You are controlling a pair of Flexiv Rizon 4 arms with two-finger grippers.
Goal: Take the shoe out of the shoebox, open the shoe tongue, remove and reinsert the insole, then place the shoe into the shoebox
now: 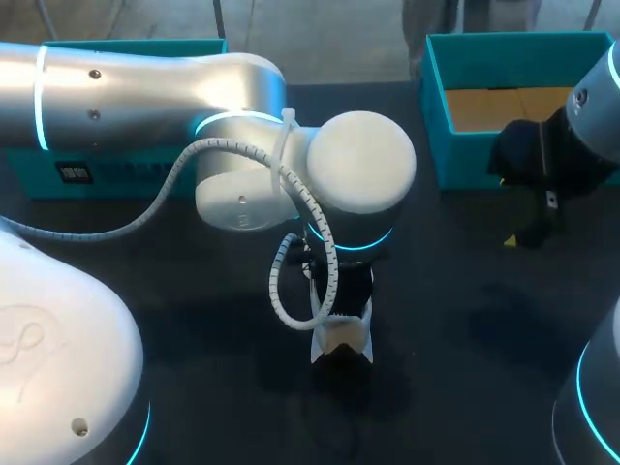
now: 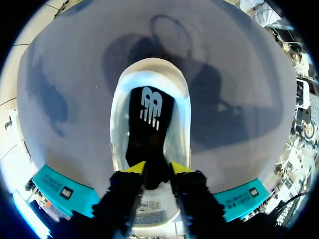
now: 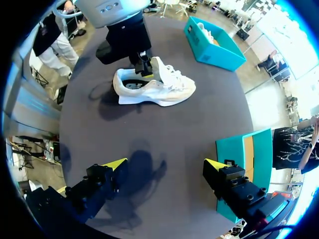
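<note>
At the far left a second teal box sits at the table's back edge, away from the work. My left gripper is down in the mouth of the shoe, which lies out on the dark table near the middle, well apart from both boxes. My left fingers look clamped on the black insole, one yellow tip on each side of its narrow part. The view is tight there, so I say pinched with some reserve. The tongue is folded back toward my wrist, label side up. The insole's broad end lies inside the heel, so it is neither out nor fully seated, and I cannot tell which way it is going.

To the right, my right gripper hangs above the table, fingers wide apart with nothing between them, just beside the shoebox, whose cardboard floor shows.

I judge the shoe's removal done and the tongue opened, with the insole step in hand. What is left is to seat the insole flat and put the shoe into the shoebox.
</note>
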